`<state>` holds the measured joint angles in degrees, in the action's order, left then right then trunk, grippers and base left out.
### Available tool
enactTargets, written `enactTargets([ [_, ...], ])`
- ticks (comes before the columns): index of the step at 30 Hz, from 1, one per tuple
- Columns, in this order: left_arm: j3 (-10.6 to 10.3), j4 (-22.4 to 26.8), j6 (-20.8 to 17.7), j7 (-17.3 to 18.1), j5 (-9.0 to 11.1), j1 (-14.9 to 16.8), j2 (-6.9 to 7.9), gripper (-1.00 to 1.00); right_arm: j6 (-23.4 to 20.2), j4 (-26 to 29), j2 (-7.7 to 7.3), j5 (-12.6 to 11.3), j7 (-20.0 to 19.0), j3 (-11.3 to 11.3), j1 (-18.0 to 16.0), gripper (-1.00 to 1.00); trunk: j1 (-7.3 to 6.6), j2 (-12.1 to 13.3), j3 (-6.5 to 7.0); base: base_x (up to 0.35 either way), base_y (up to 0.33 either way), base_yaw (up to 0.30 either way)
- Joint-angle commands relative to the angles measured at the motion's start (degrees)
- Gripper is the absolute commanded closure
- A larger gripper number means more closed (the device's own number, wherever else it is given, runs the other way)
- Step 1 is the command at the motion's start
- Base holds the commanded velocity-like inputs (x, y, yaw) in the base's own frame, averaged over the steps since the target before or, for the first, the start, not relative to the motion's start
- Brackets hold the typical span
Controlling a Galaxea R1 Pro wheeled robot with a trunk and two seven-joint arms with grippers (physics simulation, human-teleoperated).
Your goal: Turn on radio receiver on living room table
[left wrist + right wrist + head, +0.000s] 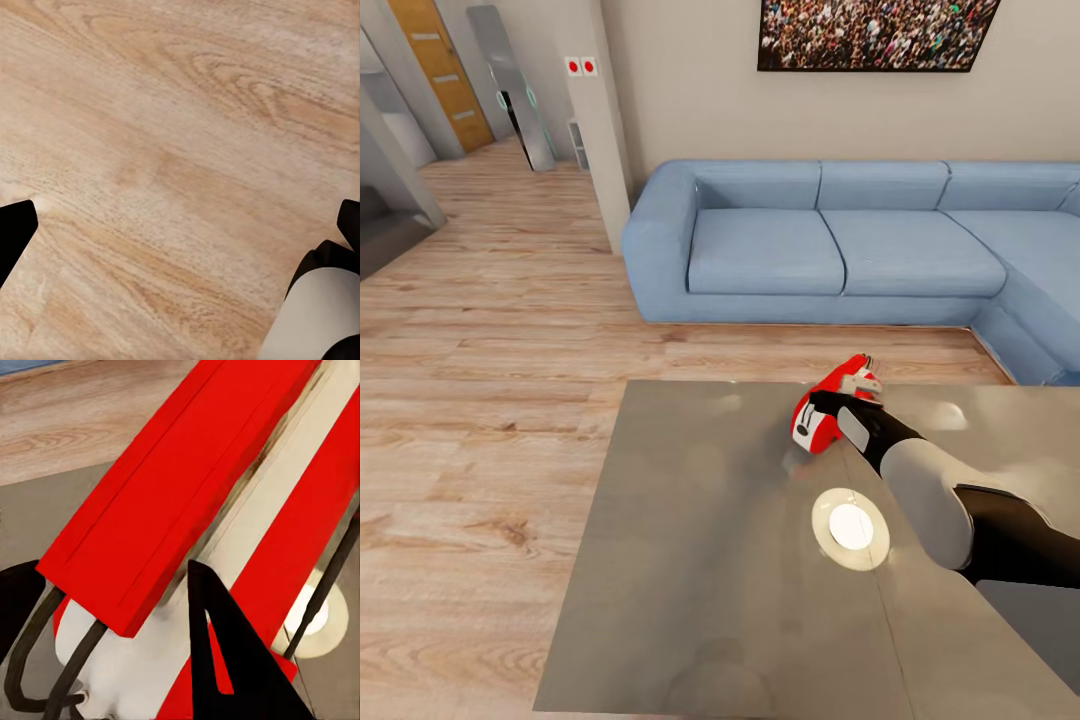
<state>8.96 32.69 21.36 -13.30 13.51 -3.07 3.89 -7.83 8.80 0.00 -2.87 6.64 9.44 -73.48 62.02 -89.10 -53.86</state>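
Head view: right hand at the red radio

Head view: radio (822, 412) lies on the grey tabletop (700, 560) before the blue sofa (840, 245); right hand (850, 392) touches it, grip unclear.

Left wrist view: wood floor (172, 150).

Right wrist view: black fingers (225, 660) against the radio (172, 487).

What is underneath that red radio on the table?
The radio receiver rests on the glossy grey table, which mirrors a round lamp nearby. The right tool lies over the radio's top and hides part of it; the strip of tabletop directly beneath it is hidden.
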Motion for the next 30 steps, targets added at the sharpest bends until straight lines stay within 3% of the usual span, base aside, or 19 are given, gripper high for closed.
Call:
enactTargets([
  [1,0.00,0.00,0.00,0.01,-0.01,0.00,-0.01,-1.00,0.00,-0.01,0.00,0.06,0.03,0.02,0.01,1.00,0.00,0.00,0.00,0.000,0.000,0.000],
  [30,-0.08,0.33,-0.09,0.51,0.32,0.00,-0.32,-1.00,-0.04,-0.01,-0.10,0.11,0.12,0.00,0.00,1.00,0.00,0.00,0.00,0.000,0.000,0.000],
])
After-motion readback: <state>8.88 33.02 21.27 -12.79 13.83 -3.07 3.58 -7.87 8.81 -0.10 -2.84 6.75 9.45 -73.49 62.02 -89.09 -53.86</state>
